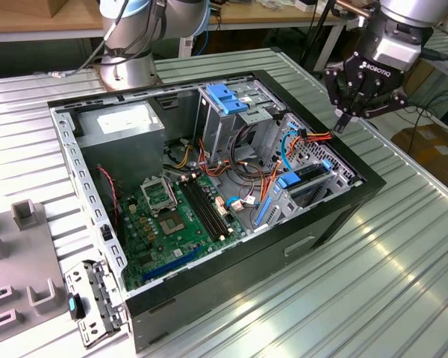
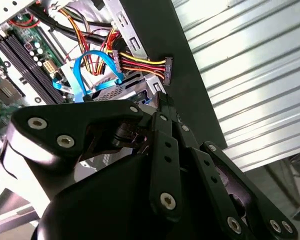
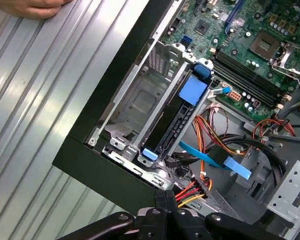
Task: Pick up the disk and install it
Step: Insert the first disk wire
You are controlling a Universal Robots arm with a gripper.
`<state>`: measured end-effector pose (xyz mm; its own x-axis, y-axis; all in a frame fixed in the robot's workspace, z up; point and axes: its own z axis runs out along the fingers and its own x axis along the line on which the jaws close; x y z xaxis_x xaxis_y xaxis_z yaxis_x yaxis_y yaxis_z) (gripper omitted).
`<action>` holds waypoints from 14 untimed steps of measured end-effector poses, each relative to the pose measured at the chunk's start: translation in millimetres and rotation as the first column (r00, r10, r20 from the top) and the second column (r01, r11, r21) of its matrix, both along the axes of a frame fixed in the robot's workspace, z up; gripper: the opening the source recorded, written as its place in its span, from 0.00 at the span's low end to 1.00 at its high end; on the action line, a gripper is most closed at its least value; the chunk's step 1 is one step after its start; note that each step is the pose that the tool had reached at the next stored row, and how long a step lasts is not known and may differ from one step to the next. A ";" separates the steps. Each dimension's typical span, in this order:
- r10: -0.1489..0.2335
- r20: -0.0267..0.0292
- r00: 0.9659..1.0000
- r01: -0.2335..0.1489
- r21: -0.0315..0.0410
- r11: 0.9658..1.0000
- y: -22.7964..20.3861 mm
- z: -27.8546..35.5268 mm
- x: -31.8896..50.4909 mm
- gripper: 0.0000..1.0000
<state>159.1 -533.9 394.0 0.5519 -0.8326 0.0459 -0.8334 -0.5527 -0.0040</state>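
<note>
The black articulated gripper [image 1: 342,121] hangs over the rim of the open black computer case [image 1: 325,224], fingers closed together and holding nothing. The silver disk in its blue plastic carrier frame [image 3: 176,120] apparently sits edge-on in the metal drive cage [image 3: 135,105].

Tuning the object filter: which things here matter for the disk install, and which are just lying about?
Job in hand:
gripper
disk
drive bay

Lying about:
grey blocks
power supply
metal bracket
hand
</note>
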 end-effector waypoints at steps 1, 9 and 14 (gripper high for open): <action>0.025 0.000 1.000 -0.025 0.000 1.000 0.0 -0.5 0.0 0.11; 0.202 0.002 0.979 -0.202 -0.001 0.979 0.0 -4.6 0.0 0.11; 0.239 0.005 0.971 -0.239 -0.003 0.971 3.7 -8.7 3.3 0.11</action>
<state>162.4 -530.2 385.3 0.7346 -0.6766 0.0512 -0.6772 -0.7358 -0.0071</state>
